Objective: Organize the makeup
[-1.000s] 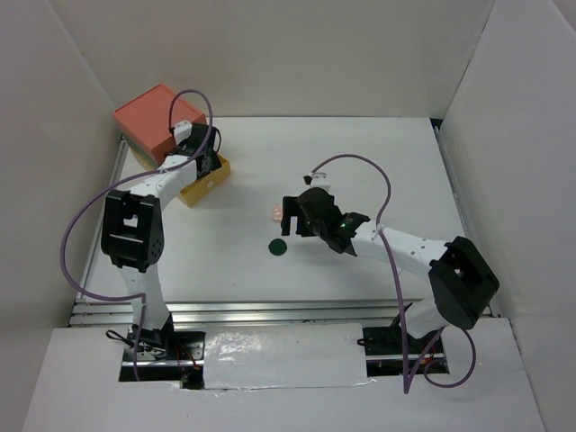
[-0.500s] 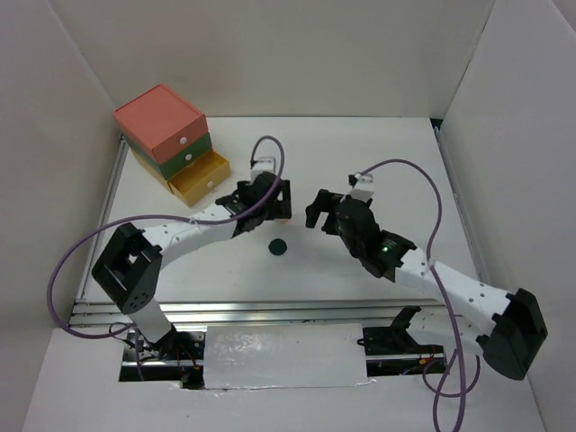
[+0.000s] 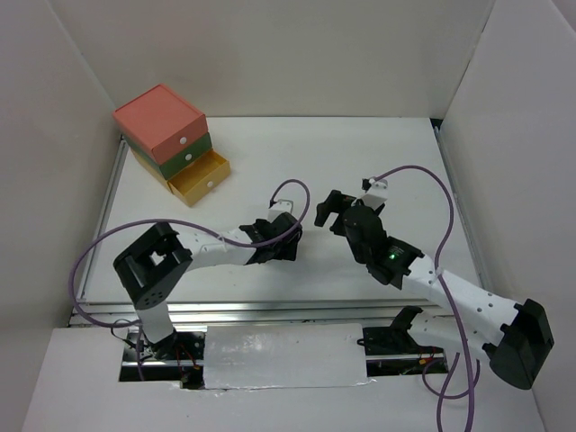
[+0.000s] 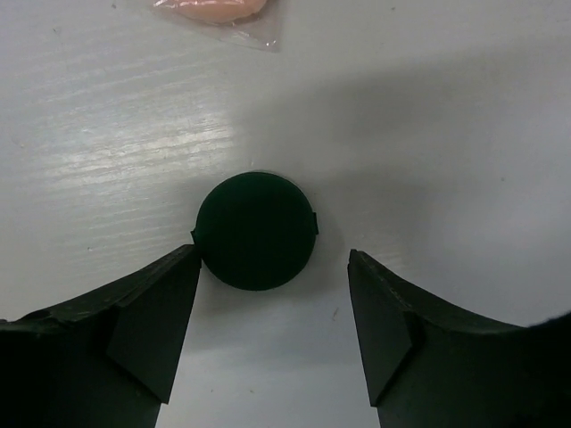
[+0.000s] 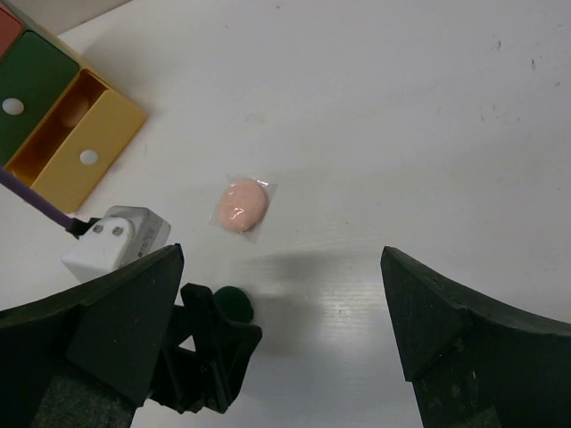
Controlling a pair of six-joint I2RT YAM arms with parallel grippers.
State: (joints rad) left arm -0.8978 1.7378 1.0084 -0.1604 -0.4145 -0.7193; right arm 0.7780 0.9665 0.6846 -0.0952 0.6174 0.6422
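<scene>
Two claws hang over the white surface (image 3: pixel 360 153), both near its middle.

Left claw (image 4: pixel 272 267): jaws wide, lowered around the dark-green disc (image 4: pixel 256 230). The disc lies flat on the surface between the two fingers (image 4: pixel 134 330), level with their tips. The finger on the left of the wrist view meets or all but meets the disc's edge; whether it touches cannot be told. The other finger stands clear, with bare surface between it and the disc. The disc is not gripped.

Right claw (image 5: pixel 284 259): jaws wide, holding nothing, raised above the surface. The peach disc (image 5: pixel 243 206), sealed in a clear wrapper, lies flat below it, closer to its left finger than to its right. This disc sits just beyond the dark-green one, apart from it.

The drawer chest (image 3: pixel 171 139) stands at the far left corner, well apart from both discs. Its yellow bottom drawer (image 5: pixel 76 134) is pulled out.
</scene>
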